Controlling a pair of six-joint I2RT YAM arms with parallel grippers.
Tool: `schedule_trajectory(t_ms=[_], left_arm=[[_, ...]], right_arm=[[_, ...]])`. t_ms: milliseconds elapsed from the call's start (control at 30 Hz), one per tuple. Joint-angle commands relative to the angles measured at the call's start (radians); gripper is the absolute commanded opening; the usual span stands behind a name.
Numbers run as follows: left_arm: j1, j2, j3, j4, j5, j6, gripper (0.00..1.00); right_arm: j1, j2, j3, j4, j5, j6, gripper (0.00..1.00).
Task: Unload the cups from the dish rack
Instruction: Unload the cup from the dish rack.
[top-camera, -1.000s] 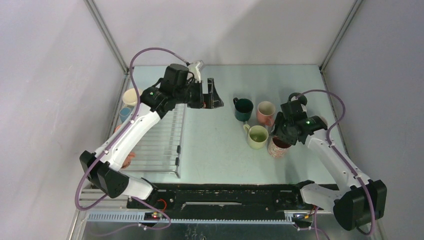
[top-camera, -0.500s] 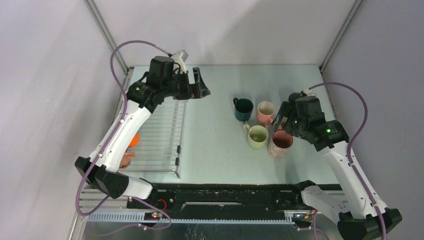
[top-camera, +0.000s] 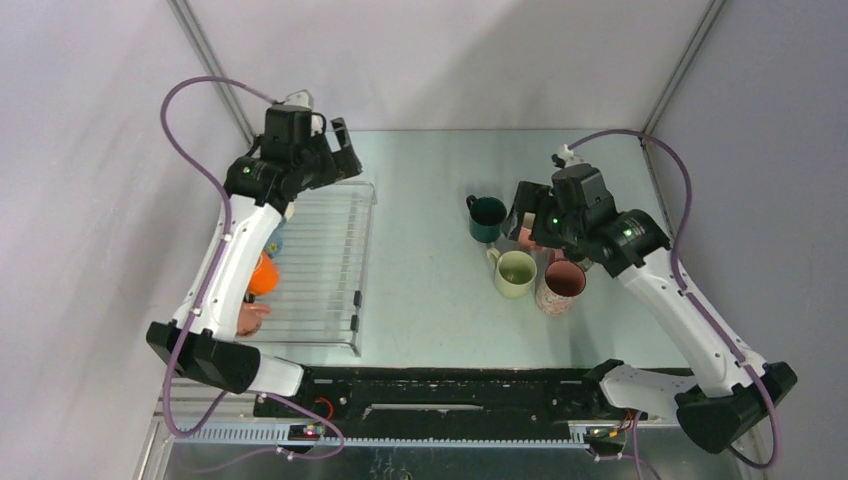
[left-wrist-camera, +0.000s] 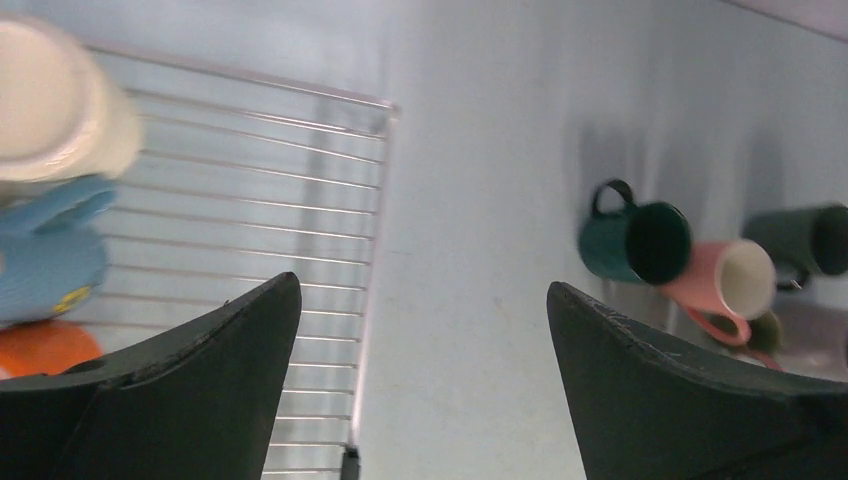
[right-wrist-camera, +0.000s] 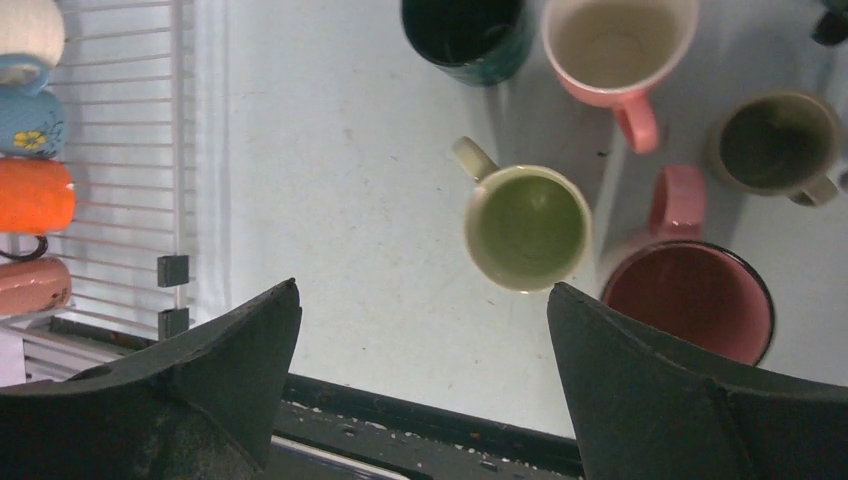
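The wire dish rack lies at the left. On its left side lie an orange cup and a pink cup; the left wrist view also shows a cream cup and a light blue cup there. On the table stand a dark teal cup, a pale green cup and a dark pink mug. My left gripper is open and empty above the rack's far end. My right gripper is open and empty above the standing cups, partly hiding a pink cup and a dark grey cup.
Grey walls with metal corner posts close in the table at the back and sides. The black base rail runs along the near edge. The rack's black clips sit on its right rim.
My left gripper has swung back and left, from near the table's middle to the rack's far end. My right arm has lifted and moved left over the standing cups.
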Motion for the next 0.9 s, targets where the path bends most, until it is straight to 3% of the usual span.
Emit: schedule_trajectory(t_ms=[0,600,867], left_arm=[[0.06,-0.051,-0.022,0.005,-0.153,-0.029,1.0],[0.24,0.007,-0.194,0.061,-0.396,-0.131,1.0],[0.39,-0.033,-0.301,0.106,-0.347,-0.144,1.0]], right_arm=[[0.04,0.031,0.052,0.064,-0.017,-0.032,1.0],[0.06,0.073,0.004,0.146,-0.084,-0.054,1.0],[0.06,0.07,-0.058,0.198,-0.141,-0.054,1.0]])
